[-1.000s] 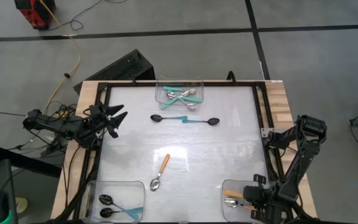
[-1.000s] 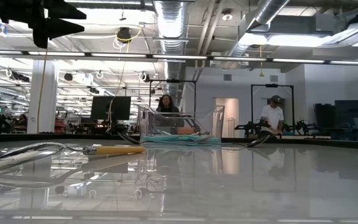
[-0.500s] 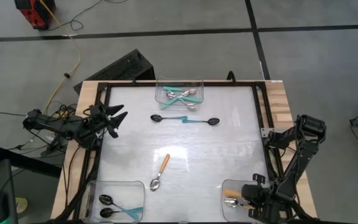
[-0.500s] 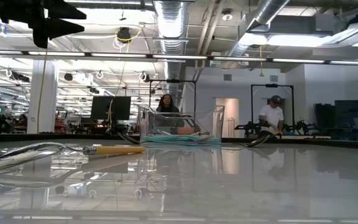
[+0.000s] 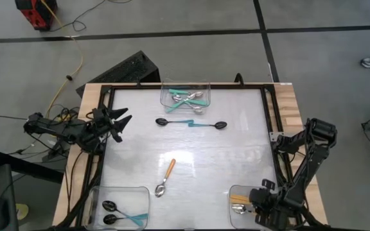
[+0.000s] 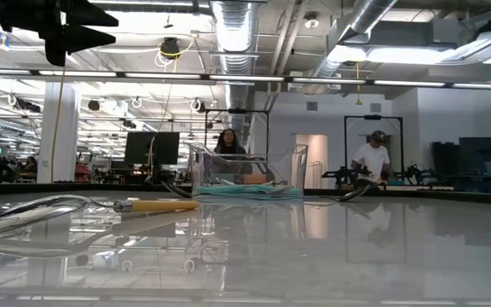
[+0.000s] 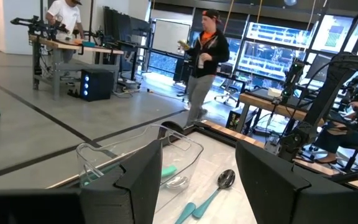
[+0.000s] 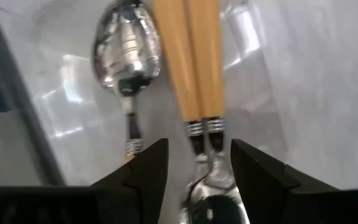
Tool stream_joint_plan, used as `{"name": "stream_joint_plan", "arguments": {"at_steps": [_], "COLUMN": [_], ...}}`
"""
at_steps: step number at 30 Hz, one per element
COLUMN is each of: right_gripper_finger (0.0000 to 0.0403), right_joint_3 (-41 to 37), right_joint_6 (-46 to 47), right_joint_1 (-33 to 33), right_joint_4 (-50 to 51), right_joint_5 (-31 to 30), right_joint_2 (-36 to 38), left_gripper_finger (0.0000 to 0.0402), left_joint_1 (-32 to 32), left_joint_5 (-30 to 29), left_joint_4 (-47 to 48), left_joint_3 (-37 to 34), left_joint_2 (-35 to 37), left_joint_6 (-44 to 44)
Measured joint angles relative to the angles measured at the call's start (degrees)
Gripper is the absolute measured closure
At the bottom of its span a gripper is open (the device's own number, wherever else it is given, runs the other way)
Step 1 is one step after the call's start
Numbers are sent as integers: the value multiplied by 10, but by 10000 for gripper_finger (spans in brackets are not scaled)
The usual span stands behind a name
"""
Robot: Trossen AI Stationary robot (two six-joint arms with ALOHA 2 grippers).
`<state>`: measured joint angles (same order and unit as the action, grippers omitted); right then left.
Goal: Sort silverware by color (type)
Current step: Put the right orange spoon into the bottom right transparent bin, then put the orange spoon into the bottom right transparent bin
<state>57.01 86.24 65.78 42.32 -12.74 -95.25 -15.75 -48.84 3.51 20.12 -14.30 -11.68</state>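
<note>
Lying in the clear plastic bin (image 5: 232,192) at the table's near right corner, orange-handled silver spoons (image 8: 194,68) sit under the right gripper (image 8: 194,163), its fingers apart. Another orange-handled spoon (image 5: 166,176) lies mid-table. The left gripper (image 5: 122,122) waits open at the left edge.

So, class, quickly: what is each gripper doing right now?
Left gripper: open, empty, at the table's left edge.
Right gripper: open above orange-handled silver spoons in the clear plastic bin, holding nothing.

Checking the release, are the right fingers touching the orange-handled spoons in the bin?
Apart. The right wrist view shows both fingers spread, with the orange-handled spoons lying between them, gaps on both sides.
</note>
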Motion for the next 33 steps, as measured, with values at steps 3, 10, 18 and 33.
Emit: {"name": "stream_joint_plan", "arguments": {"at_steps": [3,10,18,33], "right_gripper_finger": [207,222,227,227], "right_joint_3": [16,51,77,158], "right_joint_6": [1,-4,-5,-8], "right_joint_1": [-1,-2,-4,-47], "right_joint_4": [19,55,68,205], "right_joint_5": [2,4,12,42], "right_joint_2": [0,0,0,0], "left_gripper_finger": [212,212,212,212], "left_joint_1": [0,0,0,0], "left_joint_5": [0,0,0,0], "left_joint_4": [0,0,0,-1], "left_joint_3": [0,0,0,0], "left_joint_2": [0,0,0,0], "left_joint_6": [0,0,5,4]}}
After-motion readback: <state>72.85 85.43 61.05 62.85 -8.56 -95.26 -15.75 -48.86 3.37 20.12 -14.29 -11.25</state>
